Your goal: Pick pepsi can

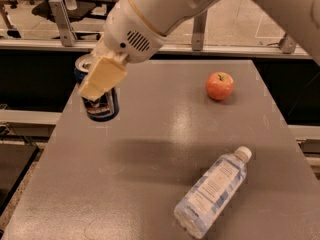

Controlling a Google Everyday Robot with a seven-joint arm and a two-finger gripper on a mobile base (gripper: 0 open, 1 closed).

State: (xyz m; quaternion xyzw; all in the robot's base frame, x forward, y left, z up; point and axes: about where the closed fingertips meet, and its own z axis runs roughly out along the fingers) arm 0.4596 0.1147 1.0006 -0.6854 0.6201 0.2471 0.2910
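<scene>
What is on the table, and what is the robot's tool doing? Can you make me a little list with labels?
tool: upper left of the view, closed around the pepsi can
pepsi can: dark blue, roughly upright, held in the tool over the table's left side; it is not touching the table
apple: red, far right part of the table, on its own
water bottle: clear plastic, lying on its side at the near right, cap pointing away
table: grey, flat top
</scene>
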